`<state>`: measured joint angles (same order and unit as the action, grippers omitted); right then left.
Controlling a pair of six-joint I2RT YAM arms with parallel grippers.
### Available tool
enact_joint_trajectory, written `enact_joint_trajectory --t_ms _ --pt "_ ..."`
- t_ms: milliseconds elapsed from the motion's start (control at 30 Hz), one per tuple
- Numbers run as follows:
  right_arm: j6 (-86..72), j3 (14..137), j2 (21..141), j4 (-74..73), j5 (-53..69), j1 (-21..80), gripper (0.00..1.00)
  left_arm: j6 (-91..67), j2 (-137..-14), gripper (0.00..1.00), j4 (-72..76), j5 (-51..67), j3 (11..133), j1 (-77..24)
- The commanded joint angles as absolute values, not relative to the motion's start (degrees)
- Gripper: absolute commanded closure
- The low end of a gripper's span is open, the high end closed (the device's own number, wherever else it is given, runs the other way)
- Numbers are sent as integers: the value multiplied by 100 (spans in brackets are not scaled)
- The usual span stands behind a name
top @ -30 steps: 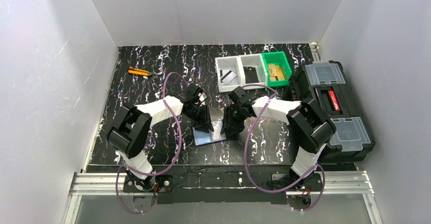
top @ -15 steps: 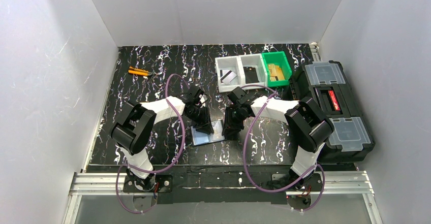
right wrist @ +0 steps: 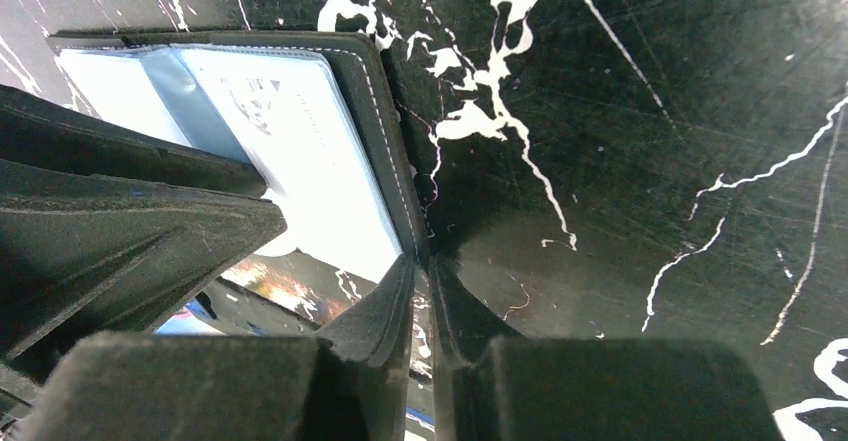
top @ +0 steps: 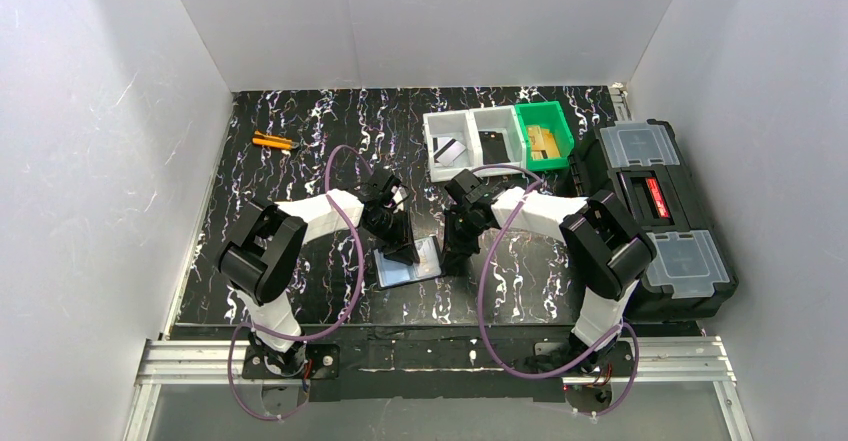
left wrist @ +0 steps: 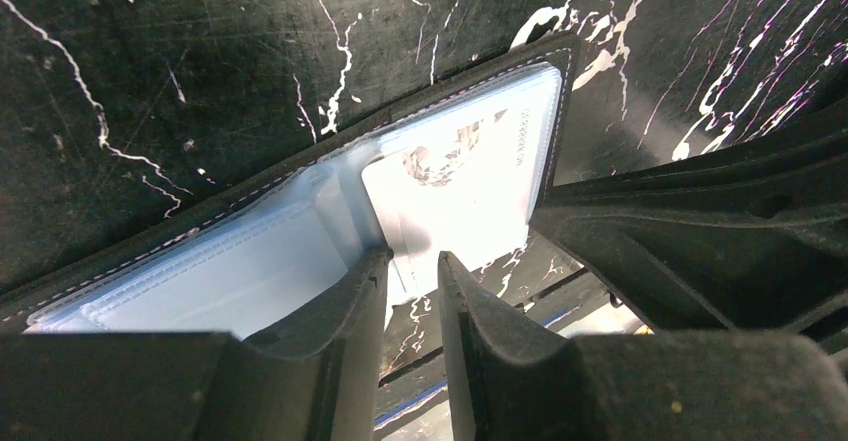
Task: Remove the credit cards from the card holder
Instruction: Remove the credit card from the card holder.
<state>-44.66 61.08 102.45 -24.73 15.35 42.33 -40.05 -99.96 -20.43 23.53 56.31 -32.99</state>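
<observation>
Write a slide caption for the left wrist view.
Left claw at the open card holder, a card inside.

One card holder (top: pixel 408 264), two credit cards (top: pixel 450 150), three bins (top: pixel 447 116) — one toolbox (top: pixel 655 201), two arms (top: pixel 310 211).

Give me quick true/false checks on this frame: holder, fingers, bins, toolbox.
1. The card holder lies open on the table. True.
2. The green bin is empty. False: the green bin holds tan blocks.
3. A grey card lies in the leftmost white bin. True.
4. The toolbox sits at the table's left edge. False: the toolbox is on the right.
5. The right fingers meet the card holder's edge. True.
</observation>
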Motion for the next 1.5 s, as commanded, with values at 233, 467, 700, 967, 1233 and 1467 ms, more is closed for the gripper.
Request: enact_joint_trajectory --t_ms 233,467,700,967,1233,1467 --pt "-4451 6188 9993 -2422 1513 4391 79 -3866 -10080 75 -2266 2356 5715 -3278" --pt "-4170 6574 9896 -2691 1128 4385 49 -3713 -9584 75 -2639 2170 5845 -3277" --pt "-4162 7029 10209 -2693 1313 4386 52 -3648 -9422 76 -2828 2046 5875 -3218" --pt "-5170 6096 10013 -1237 2348 4310 53 -3760 -9647 80 -2507 2262 5595 -3096" --pt "-5390 5653 9609 -830 2215 4193 46 -3739 -9698 80 -2461 2307 5572 -3084" --pt "-5602 5300 9452 -439 2248 4106 45 -3737 -9753 81 -2426 2361 5567 -3076"
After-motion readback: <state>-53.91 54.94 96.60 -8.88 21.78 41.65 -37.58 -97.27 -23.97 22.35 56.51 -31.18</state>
